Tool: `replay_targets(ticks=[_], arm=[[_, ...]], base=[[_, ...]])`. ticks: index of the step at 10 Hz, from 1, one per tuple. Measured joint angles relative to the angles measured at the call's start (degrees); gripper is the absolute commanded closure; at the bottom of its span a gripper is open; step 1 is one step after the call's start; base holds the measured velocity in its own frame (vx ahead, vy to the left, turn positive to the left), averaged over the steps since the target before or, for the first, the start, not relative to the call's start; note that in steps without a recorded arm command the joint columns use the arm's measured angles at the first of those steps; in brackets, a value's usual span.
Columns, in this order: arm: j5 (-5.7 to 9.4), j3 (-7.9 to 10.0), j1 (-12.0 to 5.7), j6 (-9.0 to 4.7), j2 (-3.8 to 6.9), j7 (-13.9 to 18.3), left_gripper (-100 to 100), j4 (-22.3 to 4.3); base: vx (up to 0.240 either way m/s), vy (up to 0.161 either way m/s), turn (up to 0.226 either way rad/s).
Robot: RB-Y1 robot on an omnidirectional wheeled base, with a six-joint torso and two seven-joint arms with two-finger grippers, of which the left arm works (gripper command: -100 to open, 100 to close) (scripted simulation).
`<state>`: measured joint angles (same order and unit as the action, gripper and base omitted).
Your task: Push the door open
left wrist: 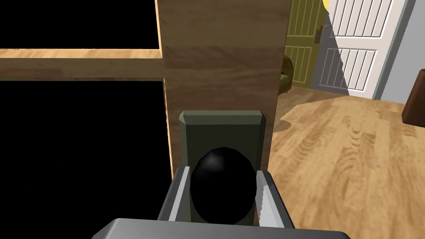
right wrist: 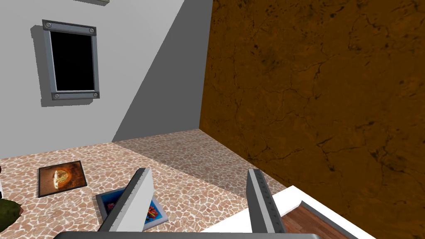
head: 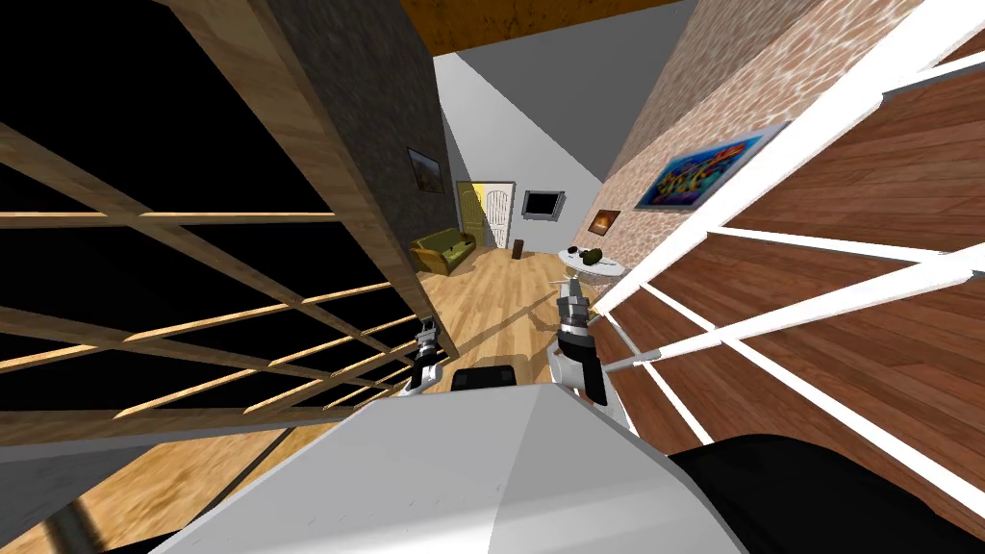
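The door on my left is a light wooden frame with bars, and the panes show a black area. It stands swung along my left side. Its edge stile carries an olive plate with a round black knob. My left gripper is shut on that knob, one finger pressing each side; in the head view it sits at the door's free edge. My right gripper is held forward and raised, and its fingers stand open with nothing between them.
Close on my right runs a red-brown panelled surface with white strips. Ahead, a wooden floor leads to a round white table, a green sofa and two far doors. A dark brown object stands on the floor.
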<state>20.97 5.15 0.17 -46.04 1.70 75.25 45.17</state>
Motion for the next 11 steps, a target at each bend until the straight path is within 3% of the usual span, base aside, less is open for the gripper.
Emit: replay_targets(ticks=[2,4,6,8,11], arm=[[0.79,1.40,-0.70,-0.48,0.16,-0.01,100,-1.21],[1.51,2.79,-0.59,-0.51,-0.42,-0.40,100,-0.87],[1.80,3.27,-0.60,-0.52,-0.31,-0.63,100,-0.88],[2.42,4.25,-0.98,-0.86,0.39,-0.64,100,-2.21],[3.53,6.07,-0.86,-0.72,1.15,-0.85,100,-1.88]], base=[[0.213,-0.035,0.062],[0.152,-0.021,0.057],[0.167,-0.012,0.044],[0.202,-0.023,0.048],[0.220,0.003,0.058]])
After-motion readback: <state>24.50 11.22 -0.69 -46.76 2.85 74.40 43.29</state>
